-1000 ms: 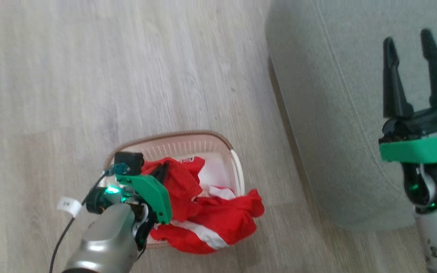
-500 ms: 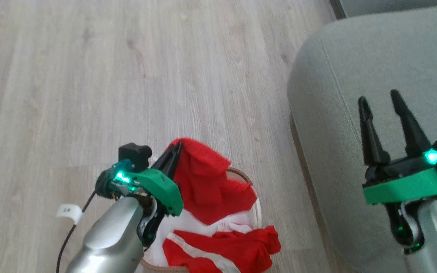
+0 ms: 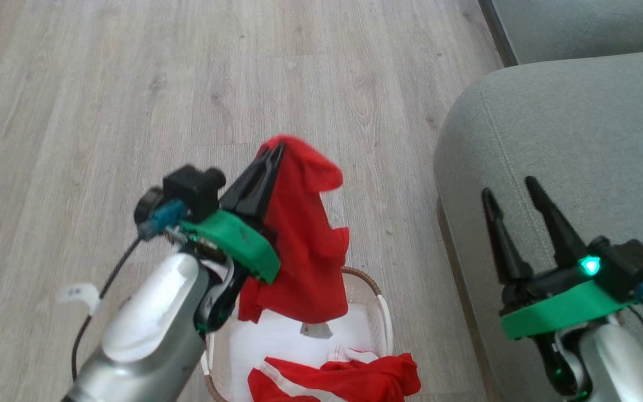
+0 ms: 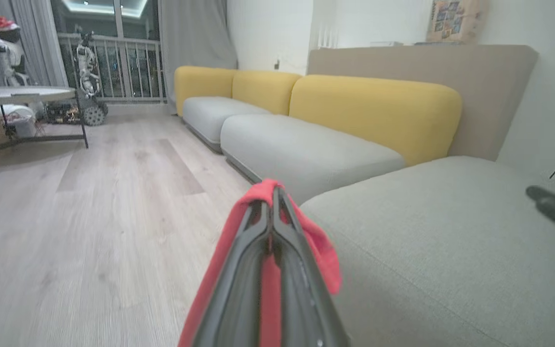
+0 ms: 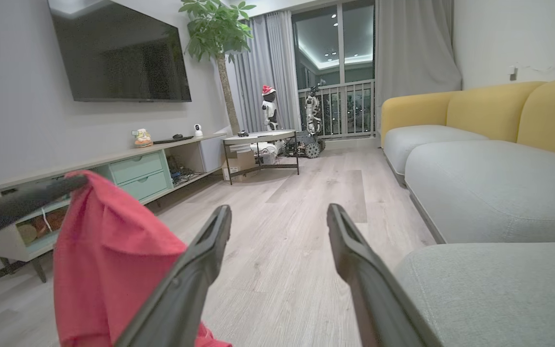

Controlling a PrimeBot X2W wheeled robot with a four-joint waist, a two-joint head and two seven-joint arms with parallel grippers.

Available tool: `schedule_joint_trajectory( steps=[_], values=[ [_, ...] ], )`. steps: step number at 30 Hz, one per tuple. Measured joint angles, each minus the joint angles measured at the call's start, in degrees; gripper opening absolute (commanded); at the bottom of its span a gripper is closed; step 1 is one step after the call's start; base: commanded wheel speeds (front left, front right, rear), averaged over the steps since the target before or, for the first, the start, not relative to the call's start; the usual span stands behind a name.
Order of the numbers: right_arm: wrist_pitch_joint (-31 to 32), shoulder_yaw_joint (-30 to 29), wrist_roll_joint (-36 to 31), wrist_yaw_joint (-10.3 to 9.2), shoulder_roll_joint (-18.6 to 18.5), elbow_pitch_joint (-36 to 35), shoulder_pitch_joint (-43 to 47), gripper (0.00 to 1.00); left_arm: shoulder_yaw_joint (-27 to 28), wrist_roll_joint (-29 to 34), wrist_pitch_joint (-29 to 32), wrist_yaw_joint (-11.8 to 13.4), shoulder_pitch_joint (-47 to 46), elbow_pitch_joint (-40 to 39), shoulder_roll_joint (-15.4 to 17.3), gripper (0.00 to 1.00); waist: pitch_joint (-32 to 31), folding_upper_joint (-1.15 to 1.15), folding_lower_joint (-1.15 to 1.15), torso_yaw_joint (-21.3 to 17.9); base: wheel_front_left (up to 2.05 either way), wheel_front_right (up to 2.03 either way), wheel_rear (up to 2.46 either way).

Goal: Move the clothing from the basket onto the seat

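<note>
The left fingers (image 3: 260,176) are pressed tight together on one red piece of the clothing (image 3: 305,251). That piece hangs loose from the tips, right above the basket (image 3: 384,318). Its bottom edge looks close to the basket's rim, so it may not be clear of it yet. A second red piece (image 3: 349,382) with a white stripe lies in the basket, at 6 o'clock from the hanging one. Part of it spills over the rim. The seat (image 3: 578,123) is just beside the basket, at 3 o'clock from it, and is higher than the floor (image 3: 132,84).

To do this step well, the left fingers should probably go up a bit more first, so the cloth does not drag on the rim. Then they should swing toward 3 o'clock, slow and smooth, because thin cloth can swing or slip. The cloth should be let go well onto the seat, not at its round edge, or it may slide to the floor.

The right fingers (image 3: 556,223) are wide apart and hold nothing. They hover over the seat's near edge and should come in to the hanging cloth and take hold of it.
</note>
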Motion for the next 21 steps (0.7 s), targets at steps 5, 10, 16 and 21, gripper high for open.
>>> schedule_joint_trajectory(
  steps=[5, 10, 16, 21],
  values=[
    [0.0, 3.1, 0.6, 0.00, -0.2, 0.6, 0.0, 1.00, 0.0, 0.6, 2.3, 0.8, -2.3, -5.6, 0.9, 0.00, -0.1, 0.00, 0.00, -0.2, 0.00, 0.00, 0.00],
    [0.0, 6.5, 1.1, 0.00, -0.7, 0.9, 0.0, 1.00, -0.1, 0.6, 3.7, 1.6, -2.6, -8.5, 1.4, 0.00, -0.1, 0.00, 0.00, -0.3, 0.00, 0.00, 0.00],
    [0.0, 10.3, 1.5, 0.00, -2.3, 1.7, -0.3, 1.00, -0.6, 0.6, 4.2, 2.0, -2.6, -9.7, 1.6, 0.00, 0.0, 0.00, 0.00, -0.3, 0.00, 0.00, 0.00],
    [0.0, 16.9, 2.0, 0.00, -3.7, 4.3, -3.5, 1.00, -1.1, 0.6, 4.7, 2.1, -2.6, -10.4, 1.5, 0.00, -0.1, 0.00, 0.00, 0.0, 0.00, 0.00, 0.00]
  ],
)
